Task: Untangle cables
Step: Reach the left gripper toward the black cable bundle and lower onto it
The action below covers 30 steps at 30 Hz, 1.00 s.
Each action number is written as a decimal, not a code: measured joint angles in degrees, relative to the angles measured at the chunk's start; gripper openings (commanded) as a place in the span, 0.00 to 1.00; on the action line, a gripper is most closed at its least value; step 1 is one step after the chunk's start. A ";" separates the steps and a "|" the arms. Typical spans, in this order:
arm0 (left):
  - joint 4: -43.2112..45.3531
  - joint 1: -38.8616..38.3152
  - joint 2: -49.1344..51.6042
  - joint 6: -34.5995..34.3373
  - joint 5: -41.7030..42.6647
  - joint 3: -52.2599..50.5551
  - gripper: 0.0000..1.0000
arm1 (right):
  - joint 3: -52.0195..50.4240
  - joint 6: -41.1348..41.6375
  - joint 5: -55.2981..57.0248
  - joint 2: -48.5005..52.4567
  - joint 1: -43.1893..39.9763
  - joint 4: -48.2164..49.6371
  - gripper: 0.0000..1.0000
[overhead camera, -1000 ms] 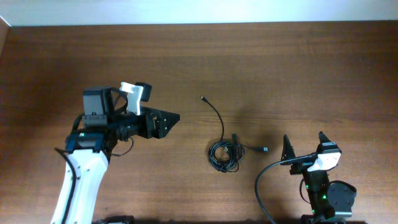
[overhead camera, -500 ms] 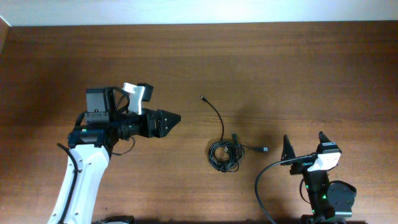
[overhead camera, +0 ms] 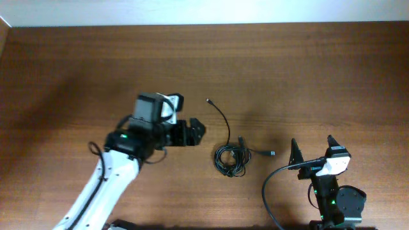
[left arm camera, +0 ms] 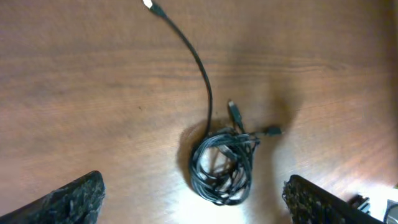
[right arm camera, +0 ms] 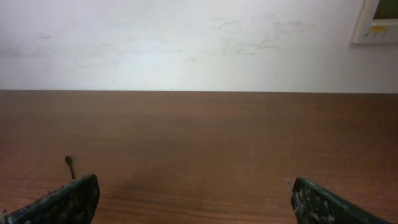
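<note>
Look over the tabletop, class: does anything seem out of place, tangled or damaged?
The cables lie knotted in one tight coil on the table, a long strand curving off toward the far edge and short plug ends poking out. Nothing looks damaged or spilled.

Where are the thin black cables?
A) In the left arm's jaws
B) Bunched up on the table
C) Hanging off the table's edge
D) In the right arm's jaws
B: the cables lie in a coiled bundle on the wooden table, with nothing gripping them.
</note>
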 measured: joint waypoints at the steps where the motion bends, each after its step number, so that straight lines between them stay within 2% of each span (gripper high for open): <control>1: -0.44 -2.29 0.00 -2.21 -2.56 0.00 0.85 | 0.00 -0.02 0.00 0.00 0.00 0.00 0.98; 4: -1.42 -7.87 1.03 -8.81 -10.36 0.00 0.84 | 0.00 -0.02 0.00 0.00 0.00 0.00 0.99; 7: -0.68 -12.02 4.28 -12.15 -14.03 0.00 0.66 | 0.00 -0.02 0.00 0.00 0.00 0.00 0.99; 9: 1.22 -14.91 8.00 -13.64 -15.43 0.00 0.64 | 0.00 -0.04 0.00 0.02 0.00 0.00 0.98; 11: 4.39 -17.22 11.76 -14.34 -16.02 0.00 0.52 | 0.00 0.00 0.02 0.00 0.00 0.00 0.99; 12: 5.49 -17.84 12.98 -14.58 -16.22 0.02 0.49 | 0.00 -0.02 0.00 0.00 0.00 0.02 0.99; 14: 8.37 -19.19 16.15 -13.40 -16.41 0.02 0.52 | 0.00 0.00 0.00 0.02 0.00 0.00 0.98; 15: 9.05 -19.43 17.40 -11.13 -16.46 0.00 0.59 | 0.00 0.00 0.00 0.00 0.00 0.00 0.98; 17: 9.44 -19.41 18.27 -5.84 -16.63 0.00 0.82 | 0.00 0.00 0.00 0.02 0.00 0.00 0.98; 21: 10.88 -19.37 18.32 11.34 -13.49 0.02 0.82 | 0.00 -0.04 0.00 0.02 0.00 0.02 0.99; 24: 11.41 -19.37 18.32 21.53 -14.75 0.02 0.82 | 0.00 0.00 0.00 0.02 0.00 0.00 0.98; 26: 12.70 -19.37 18.32 26.73 -16.00 0.02 0.73 | 0.00 -0.02 0.00 0.02 0.00 0.00 0.99; 27: 13.18 -19.37 18.32 27.96 -16.33 0.02 0.64 | 0.00 0.02 0.00 0.02 0.00 0.00 0.99; 30: 13.57 -19.37 18.43 32.33 -18.23 0.02 0.62 | 0.00 0.00 0.00 0.02 0.00 0.00 0.99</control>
